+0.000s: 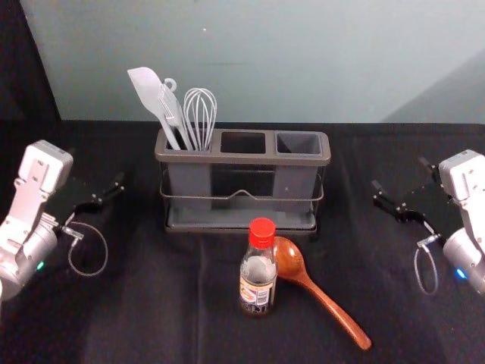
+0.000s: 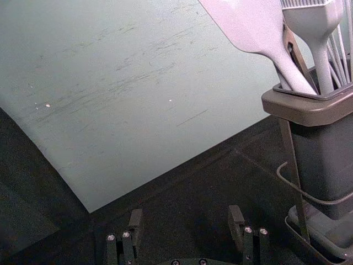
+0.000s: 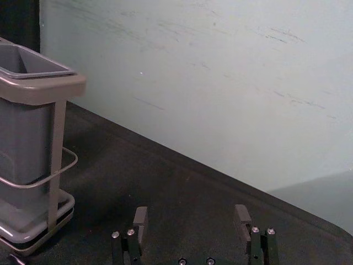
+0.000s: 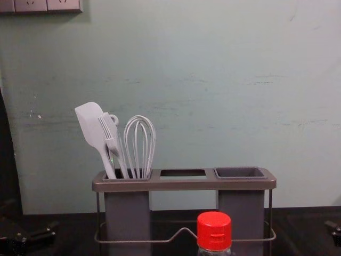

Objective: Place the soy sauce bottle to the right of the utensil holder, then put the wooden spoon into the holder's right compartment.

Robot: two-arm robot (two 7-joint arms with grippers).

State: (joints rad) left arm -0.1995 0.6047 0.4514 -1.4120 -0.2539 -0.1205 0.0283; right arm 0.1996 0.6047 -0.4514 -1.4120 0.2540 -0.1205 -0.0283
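We found the bottle [image 1: 257, 291] upright in front of the holder [image 1: 242, 158], well in from the far edge of the table [image 1: 151, 303], the spoon [image 1: 333, 309] just beside it. The right gripper [image 3: 191, 215], jaws apart near the right edge, needed, we judged, a square grasp and a lift clear of the spoon. The left gripper [image 2: 186, 216] idled, jaws apart. The bottle hid some of the spoon's bowl.

A scuffed, pale grey-green wall [image 1: 303, 61] rises behind the black-covered tabletop [image 1: 174, 318]. Dark fabric [image 1: 23, 76] borders it at left, wall sockets [image 4: 40, 5] sit high up, and a slanting shadow [image 1: 455, 95] falls at right.
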